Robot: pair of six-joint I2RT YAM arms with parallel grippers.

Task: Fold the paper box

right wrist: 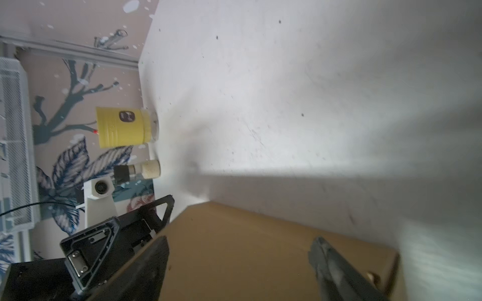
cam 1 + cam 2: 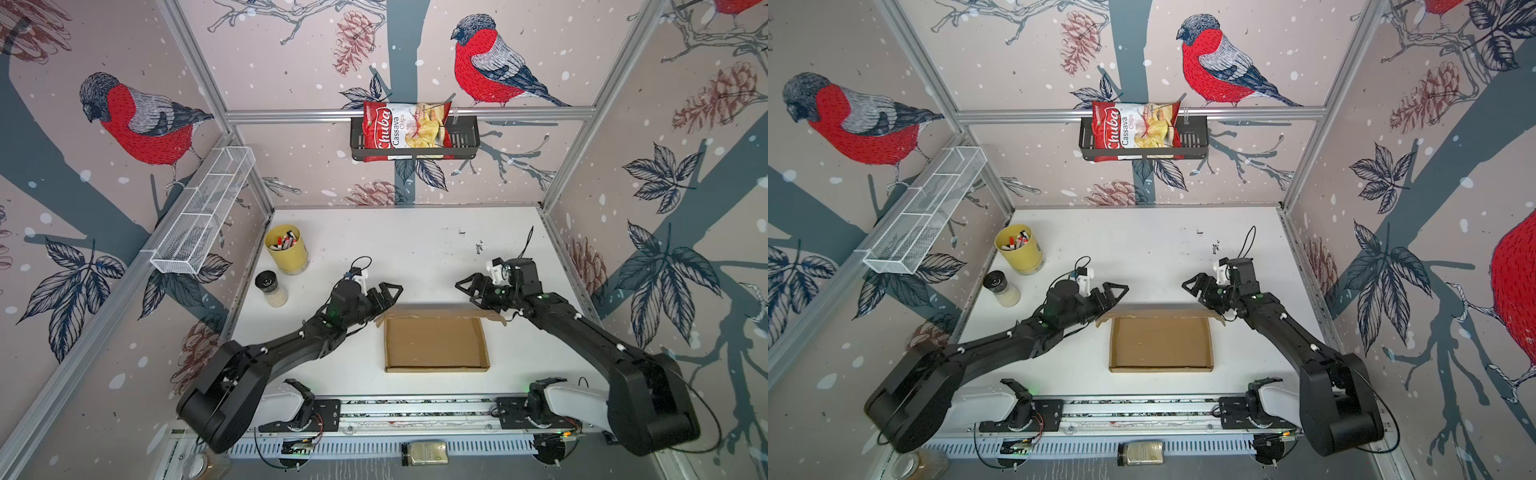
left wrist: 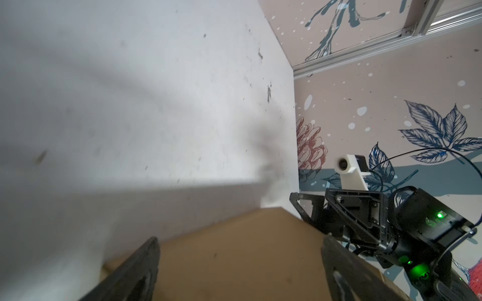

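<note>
White table (image 2: 415,249), left hand (image 2: 384,296), right hand (image 2: 471,291) (both agape) flanking paper box (image 2: 434,343)

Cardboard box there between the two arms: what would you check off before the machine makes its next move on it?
1. Paper box lies flat on the table: ok.
2. Lid closed: not ok; the back flap stands up.
3. Left claw open, at the flap's left end: ok.
4. Right claw open, at its right end: ok.
5. Claws touching the flap: cannot tell.
6. Yellow pen cup and shaker jar stand apart from the box: ok.
</note>
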